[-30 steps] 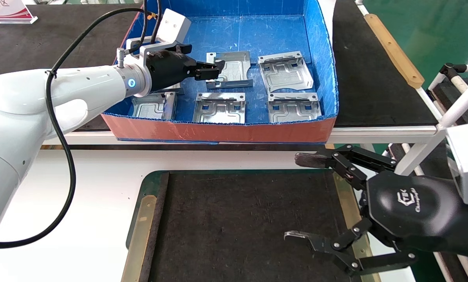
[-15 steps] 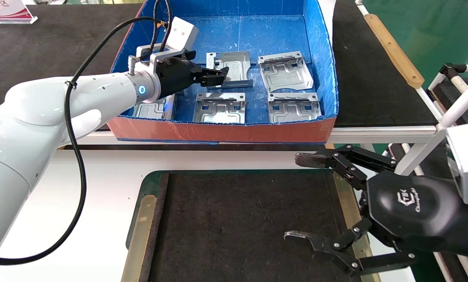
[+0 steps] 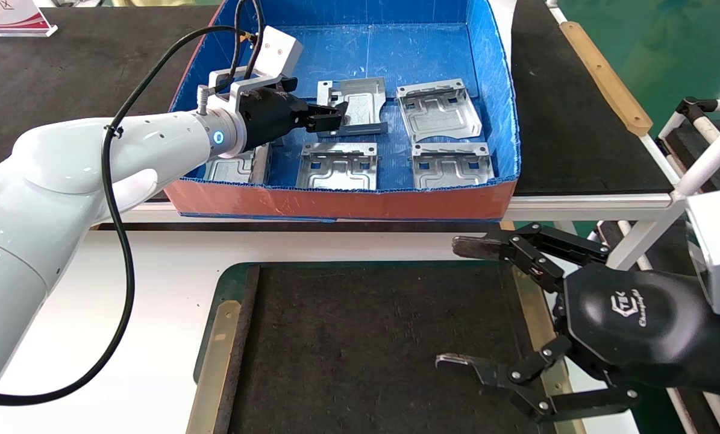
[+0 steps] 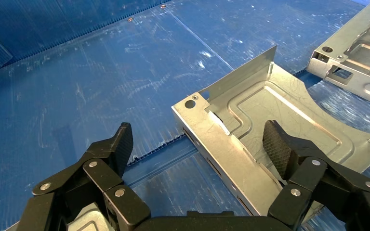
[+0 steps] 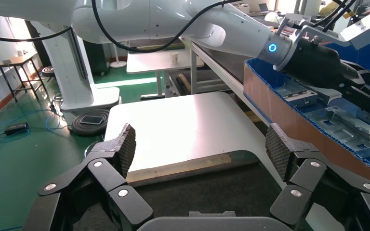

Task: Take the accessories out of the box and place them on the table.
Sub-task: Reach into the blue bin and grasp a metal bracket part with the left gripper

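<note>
the left pincer reaches into the box, corrugated plastic, blue inside and orange-red outside. its ridged black fingers are spread wide, straddling the near flange of one bracket in the back row; whether they touch it is unclear. six brackets show in the box: silver sheet metal, embossed ridges, square holes, bent edges, a curved notch. the right pincer hangs wide open over the table, above its dark felt mat.
</note>
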Robot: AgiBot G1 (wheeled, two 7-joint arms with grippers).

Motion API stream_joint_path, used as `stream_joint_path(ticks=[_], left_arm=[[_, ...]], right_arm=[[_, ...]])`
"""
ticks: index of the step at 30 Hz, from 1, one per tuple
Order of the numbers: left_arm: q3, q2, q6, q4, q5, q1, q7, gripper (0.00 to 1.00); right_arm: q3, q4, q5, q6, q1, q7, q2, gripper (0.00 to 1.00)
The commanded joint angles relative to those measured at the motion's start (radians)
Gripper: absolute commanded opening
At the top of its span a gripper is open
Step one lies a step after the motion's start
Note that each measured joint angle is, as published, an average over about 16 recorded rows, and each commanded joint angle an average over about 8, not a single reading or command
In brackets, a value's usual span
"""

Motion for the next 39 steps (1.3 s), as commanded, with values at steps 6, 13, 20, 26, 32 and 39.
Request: stream_joint_path(ticks=[6, 13, 20, 26, 32, 39], left_arm=[[-0.008, -0.001, 0.008, 0.0, 0.0, 0.0, 0.006, 0.0], [-0.013, -0.002, 0.012, 0.001, 0.0, 0.0, 0.009, 0.0], [-0.015, -0.003, 0.013, 0.002, 0.001, 0.0, 0.01, 0.0], [-0.016, -0.003, 0.014, 0.002, 0.0, 0.001, 0.011, 0.0], [-0.016, -0.005, 0.016, 0.0, 0.0, 0.001, 0.011, 0.0], [-0.011, -0.024, 0.018, -0.023, -0.007, 0.009, 0.002, 0.0]], right_arm=[[0.0, 0.0, 0.0, 0.0, 0.0, 0.0, 0.0, 0.0], [0.0, 0.0, 0.0, 0.0, 0.0, 0.0, 0.0, 0.0], [0.0, 0.0, 0.0, 0.0, 0.0, 0.0, 0.0, 0.0], [0.0, 0.0, 0.0, 0.0, 0.0, 0.0, 0.0, 0.0], [0.0, 0.0, 0.0, 0.0, 0.0, 0.0, 0.0, 0.0], [0.0, 0.0, 0.0, 0.0, 0.0, 0.0, 0.0, 0.0]])
